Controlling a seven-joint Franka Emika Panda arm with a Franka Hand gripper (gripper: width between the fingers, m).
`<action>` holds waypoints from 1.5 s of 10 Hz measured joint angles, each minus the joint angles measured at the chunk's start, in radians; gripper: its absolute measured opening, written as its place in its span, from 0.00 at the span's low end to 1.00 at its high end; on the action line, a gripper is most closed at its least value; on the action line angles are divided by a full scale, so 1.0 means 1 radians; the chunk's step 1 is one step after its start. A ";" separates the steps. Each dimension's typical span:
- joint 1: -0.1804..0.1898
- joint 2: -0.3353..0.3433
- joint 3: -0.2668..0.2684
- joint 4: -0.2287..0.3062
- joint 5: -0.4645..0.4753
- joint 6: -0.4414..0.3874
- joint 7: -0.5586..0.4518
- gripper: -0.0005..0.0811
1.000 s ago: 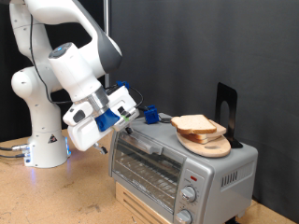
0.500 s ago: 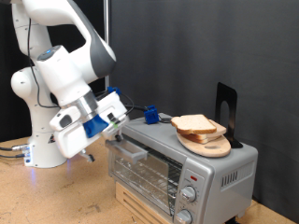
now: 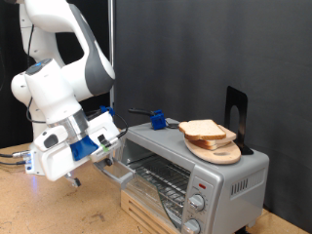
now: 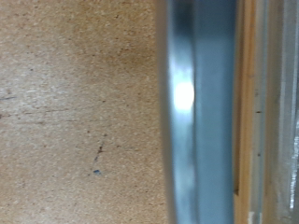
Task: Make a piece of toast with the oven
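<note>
Low beside the oven [image 3: 185, 166], the bent arm's claw [image 3: 105, 162] meets the half-lowered door [image 3: 122, 172], grip open.

The oven [image 3: 190, 168] is silver with a dark glass door, and the toast [image 3: 207, 130] on it is pale white with tan crust. The arm [image 3: 58, 88] is white, its gripper [image 3: 105, 154] white with blue parts, over a speckled tan table [image 3: 58, 207].

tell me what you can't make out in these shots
- Gripper fingers: exterior view, partly hidden behind the hand at the oven door's edge; they are open.
- Wrist view: a blurred metal edge crosses it; no fingers show.
- Oven knobs: markings too small.
- Lower bread slices: covered by the top one.
</note>
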 joint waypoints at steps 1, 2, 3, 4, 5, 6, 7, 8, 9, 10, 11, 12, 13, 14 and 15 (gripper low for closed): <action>-0.002 0.013 -0.007 0.007 0.003 -0.003 -0.018 1.00; -0.006 0.023 -0.014 0.012 0.003 -0.010 -0.036 1.00; -0.013 0.029 -0.020 0.014 0.001 -0.012 -0.055 1.00; -0.021 0.035 -0.023 0.014 -0.013 -0.009 -0.062 1.00; -0.029 0.047 -0.024 0.015 -0.030 -0.001 -0.061 1.00; -0.031 0.068 -0.024 0.015 -0.037 0.026 -0.051 1.00; -0.031 0.100 -0.019 0.017 -0.014 0.070 -0.046 1.00; -0.030 0.143 -0.008 0.028 0.022 0.108 -0.046 1.00; -0.030 0.190 0.000 0.048 0.051 0.133 -0.046 1.00; -0.034 0.233 0.006 0.071 0.084 0.148 -0.052 1.00; -0.041 0.273 0.016 0.091 0.117 0.157 -0.068 1.00; -0.052 0.305 0.026 0.109 0.142 0.160 -0.085 1.00; -0.066 0.334 0.040 0.125 0.178 0.162 -0.111 1.00; -0.083 0.362 0.060 0.142 0.222 0.170 -0.139 1.00; -0.099 0.392 0.079 0.161 0.260 0.180 -0.161 1.00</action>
